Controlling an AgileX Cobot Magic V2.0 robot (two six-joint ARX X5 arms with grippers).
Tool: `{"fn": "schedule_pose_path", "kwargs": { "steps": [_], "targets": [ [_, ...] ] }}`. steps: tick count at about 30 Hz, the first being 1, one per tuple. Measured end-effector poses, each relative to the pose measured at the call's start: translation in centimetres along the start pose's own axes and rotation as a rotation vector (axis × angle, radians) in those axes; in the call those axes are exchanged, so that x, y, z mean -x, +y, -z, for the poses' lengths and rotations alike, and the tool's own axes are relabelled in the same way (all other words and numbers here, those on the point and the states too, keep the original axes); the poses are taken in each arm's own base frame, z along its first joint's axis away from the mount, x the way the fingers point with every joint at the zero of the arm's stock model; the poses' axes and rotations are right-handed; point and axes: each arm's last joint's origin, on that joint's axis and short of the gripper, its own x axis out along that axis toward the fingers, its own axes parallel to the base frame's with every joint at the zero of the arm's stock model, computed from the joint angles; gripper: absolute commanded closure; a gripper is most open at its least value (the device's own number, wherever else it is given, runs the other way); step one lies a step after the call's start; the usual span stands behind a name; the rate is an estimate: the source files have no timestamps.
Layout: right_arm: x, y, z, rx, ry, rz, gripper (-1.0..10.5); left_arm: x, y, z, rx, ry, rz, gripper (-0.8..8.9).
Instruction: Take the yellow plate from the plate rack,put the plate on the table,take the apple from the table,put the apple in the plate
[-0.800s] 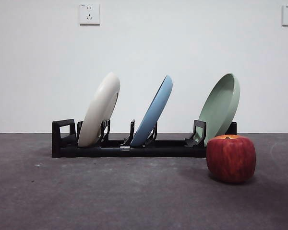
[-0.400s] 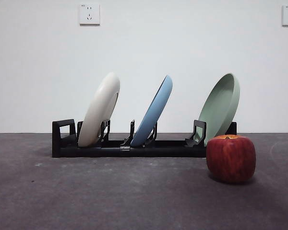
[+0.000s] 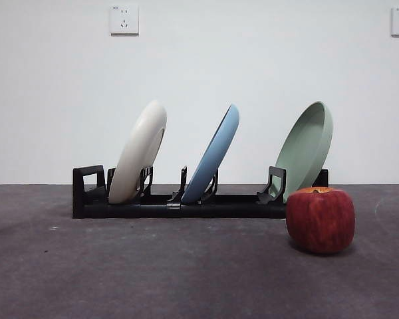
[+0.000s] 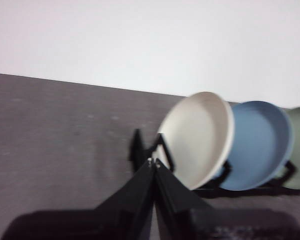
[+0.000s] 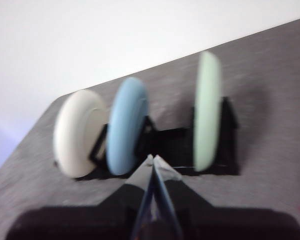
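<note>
No text, label, brand or number can be read anywhere: the two white wall sockets (image 3: 124, 20) in the front view's upper corners carry only tiny marks too small to make out.

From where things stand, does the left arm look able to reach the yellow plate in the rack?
Probably yes. The yellow plate leans in the end slot of the plate rack, with only the blue plate beside it. The left hand is shut, empty, and faces it with nothing between.

Three plates upright in the plate rack (image 3: 186, 205); apple (image 3: 320, 219) before its right end.
</note>
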Motion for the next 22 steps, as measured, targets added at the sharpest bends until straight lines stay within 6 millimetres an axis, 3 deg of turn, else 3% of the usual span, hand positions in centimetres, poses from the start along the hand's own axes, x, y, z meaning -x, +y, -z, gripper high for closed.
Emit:
{"fn": "schedule_pose_path", "kwargs": {
  "steps": [10,11,15,22],
  "targets": [
    [-3.9,0.4,-3.0,-0.022,0.176,-0.297,9.4,-6.2,0.2,-4.5,0.075,0.238,0.211,8.07],
    [-4.2,0.3,-3.1,-0.029,0.193,-0.314,9.2,-6.9,0.3,-4.7,0.091,0.270,0.233,7.80],
    [-5.6,-0.1,-2.9,-0.047,0.240,-0.328,6.4,-9.9,-0.1,-6.1,0.124,0.368,0.295,5.27],
    [-6.2,-0.2,-2.4,-0.066,0.278,-0.326,6.3,-14.6,-2.2,-8.3,0.116,0.455,0.356,5.27]
  ]
}}
